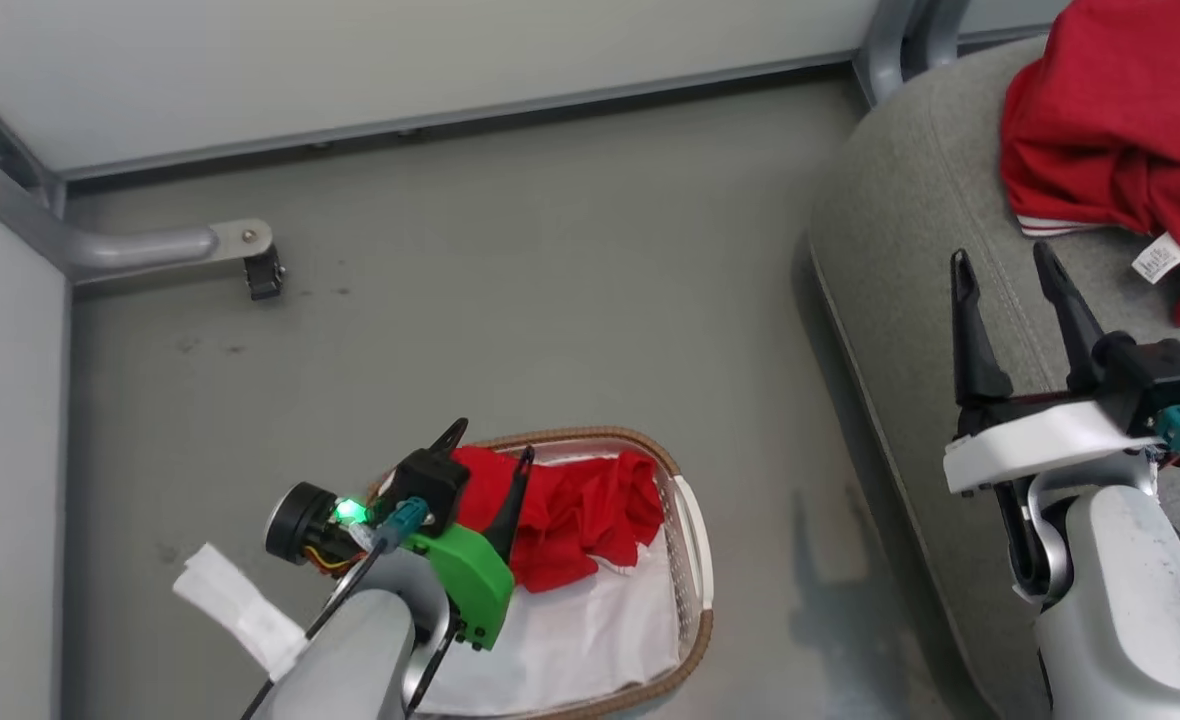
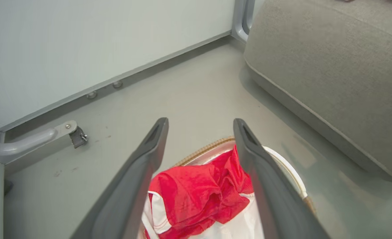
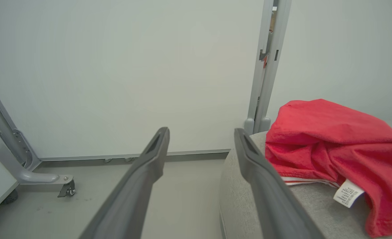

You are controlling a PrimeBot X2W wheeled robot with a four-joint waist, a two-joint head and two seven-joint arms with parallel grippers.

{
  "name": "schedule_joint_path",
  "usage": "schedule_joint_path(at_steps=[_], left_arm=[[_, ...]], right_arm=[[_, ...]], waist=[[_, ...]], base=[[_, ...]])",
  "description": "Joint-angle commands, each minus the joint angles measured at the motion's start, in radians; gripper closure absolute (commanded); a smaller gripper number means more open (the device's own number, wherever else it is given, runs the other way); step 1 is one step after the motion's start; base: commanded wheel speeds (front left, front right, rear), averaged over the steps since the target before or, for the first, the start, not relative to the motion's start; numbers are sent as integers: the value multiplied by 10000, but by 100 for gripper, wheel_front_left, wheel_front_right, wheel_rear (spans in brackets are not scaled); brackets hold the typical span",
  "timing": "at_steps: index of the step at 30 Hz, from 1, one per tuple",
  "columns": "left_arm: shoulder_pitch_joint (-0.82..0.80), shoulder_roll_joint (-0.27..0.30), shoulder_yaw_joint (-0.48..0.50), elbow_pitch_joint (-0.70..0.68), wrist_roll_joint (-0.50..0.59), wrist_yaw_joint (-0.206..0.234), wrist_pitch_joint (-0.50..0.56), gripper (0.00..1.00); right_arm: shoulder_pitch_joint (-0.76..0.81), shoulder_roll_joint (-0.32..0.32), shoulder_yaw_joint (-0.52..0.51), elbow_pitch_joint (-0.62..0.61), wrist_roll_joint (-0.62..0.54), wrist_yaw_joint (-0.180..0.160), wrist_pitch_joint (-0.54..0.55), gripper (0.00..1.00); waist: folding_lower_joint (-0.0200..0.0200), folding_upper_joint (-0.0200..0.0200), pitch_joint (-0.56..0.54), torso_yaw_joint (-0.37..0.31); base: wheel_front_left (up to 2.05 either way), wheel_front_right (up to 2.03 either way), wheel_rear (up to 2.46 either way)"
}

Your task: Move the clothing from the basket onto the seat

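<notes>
Hovering over the basket (image 1: 691, 560), left gripper (image 1: 488, 452) is spread wide, empty; clothing (image 1: 580, 518) bunched at its far end looks soft, light, limp, so pinch the raised central fold.

The grey floor (image 1: 550, 300) carries the basket (image 1: 605, 436) at the lower middle of the head view and the seat (image 1: 900, 250) at the right, the two apart. A caster foot (image 1: 262, 272) stands at the left. Red clothing (image 1: 1110, 120) lies on the seat.
</notes>
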Motion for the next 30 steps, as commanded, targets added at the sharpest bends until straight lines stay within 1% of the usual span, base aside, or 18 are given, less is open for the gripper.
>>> schedule_joint_path(at_steps=[1,8,14,19,27,30], left_arm=[[-441,57,-296,351,-25,-39,111,0],[-2174,238,-2394,2167,-197,-33,390,0],[-3309,401,-3469,3421,-461,-35,658,0],[-3949,583,-3963,4312,-651,-34,859,0],[-4482,433,-4697,5167,-1179,-34,966,0],[-4666,492,-4829,5407,-1280,-35,1039,0]], right_arm=[[-274,-16,4,-139,-34,-14,-24,0],[-1120,-13,316,-643,278,-14,-24,0],[-1625,-14,611,-1016,661,-14,-24,0],[-1989,-14,794,-1074,765,-14,-24,0],[-2282,-16,942,-1122,1060,-14,-24,0],[-2294,-16,1041,-1136,1123,-14,-24,0]], waist=[[0,0,1814,-874],[0,0,3576,-1506],[0,0,4726,-1938],[0,0,5345,-2227],[0,0,5892,-2461],[0,0,5961,-2546]], base=[[0,0,0],[0,0,0],[0,0,0],[0,0,0],[0,0,0],[0,0,0]])
